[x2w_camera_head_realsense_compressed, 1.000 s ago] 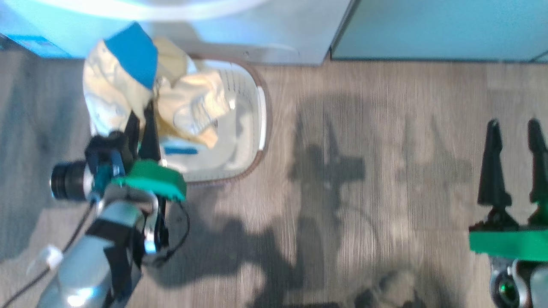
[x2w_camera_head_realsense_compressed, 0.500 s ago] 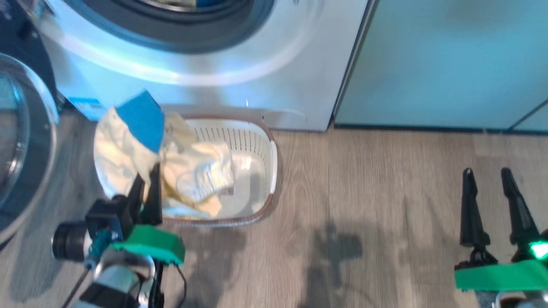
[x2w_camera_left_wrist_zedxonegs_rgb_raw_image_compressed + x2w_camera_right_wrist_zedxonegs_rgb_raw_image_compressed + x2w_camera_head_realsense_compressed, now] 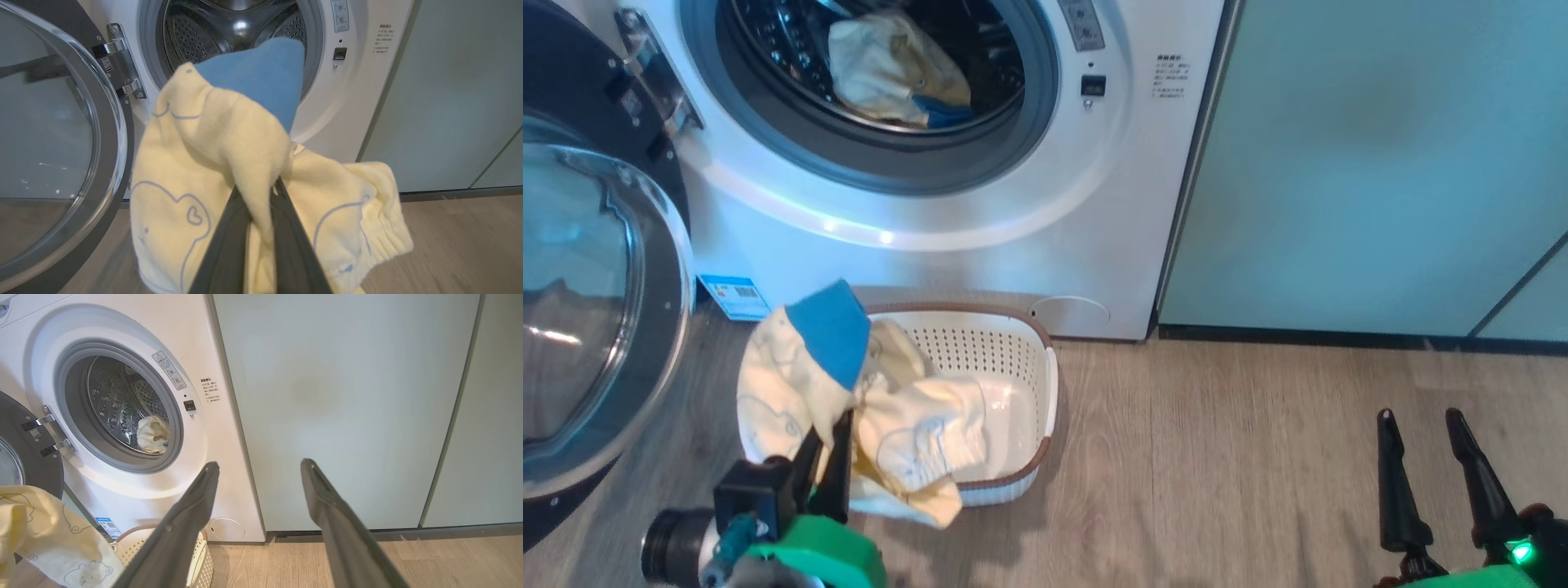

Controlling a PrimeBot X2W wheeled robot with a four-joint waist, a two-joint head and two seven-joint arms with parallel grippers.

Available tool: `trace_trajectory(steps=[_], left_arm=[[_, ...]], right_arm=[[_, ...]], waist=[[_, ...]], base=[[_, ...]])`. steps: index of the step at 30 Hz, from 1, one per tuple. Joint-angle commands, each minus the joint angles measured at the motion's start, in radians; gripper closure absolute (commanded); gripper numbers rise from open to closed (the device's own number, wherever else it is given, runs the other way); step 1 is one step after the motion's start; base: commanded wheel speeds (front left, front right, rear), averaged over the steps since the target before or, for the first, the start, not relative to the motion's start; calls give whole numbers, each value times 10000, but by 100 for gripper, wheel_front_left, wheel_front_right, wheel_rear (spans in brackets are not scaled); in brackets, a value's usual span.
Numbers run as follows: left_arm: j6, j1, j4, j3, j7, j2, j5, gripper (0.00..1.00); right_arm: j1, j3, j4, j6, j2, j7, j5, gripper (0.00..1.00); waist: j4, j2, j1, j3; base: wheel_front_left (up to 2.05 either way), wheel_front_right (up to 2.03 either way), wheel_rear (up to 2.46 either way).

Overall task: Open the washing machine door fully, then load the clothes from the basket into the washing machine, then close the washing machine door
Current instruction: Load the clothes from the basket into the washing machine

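Note:
My left gripper [image 3: 829,437] is shut on a pale yellow garment [image 3: 792,392] with a blue patch, holding it above the cream basket [image 3: 1005,359]. In the left wrist view the garment [image 3: 212,163] drapes over the fingers in front of the drum. The washing machine [image 3: 1013,212] stands with its door [image 3: 596,302] swung wide to the left. Another yellow garment [image 3: 890,69] lies inside the steel drum; the right wrist view shows this garment [image 3: 152,434] too. My right gripper [image 3: 1421,425] is open at the lower right, over bare floor.
Pale green cabinet doors [image 3: 1380,163] stand to the right of the washer. Wood-look floor [image 3: 1217,474] stretches between the basket and my right gripper. The open door's glass bowl bulges out at the left.
The head camera has tilted up, bringing the drum and door into the picture. My left gripper still holds the garment, lifted slightly above the basket.

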Motion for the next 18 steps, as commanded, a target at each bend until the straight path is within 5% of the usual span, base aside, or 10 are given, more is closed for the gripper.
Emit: trace_trajectory(steps=[1, 18], left_arm=[[598, -308, -366, 393, -28, 260, -57, 100], [634, -94, -383, 260, 3, 202, -190, 100]], right_arm=[[-168, 210, -274, -29, -218, -65, -80, 0], [81, 60, -112, -29, -255, -65, -275, 0]], waist=[[-10, -1, 2, -122], [-87, -1, 2, -222]], base=[[0, 0, 0], [0, 0, 0]])
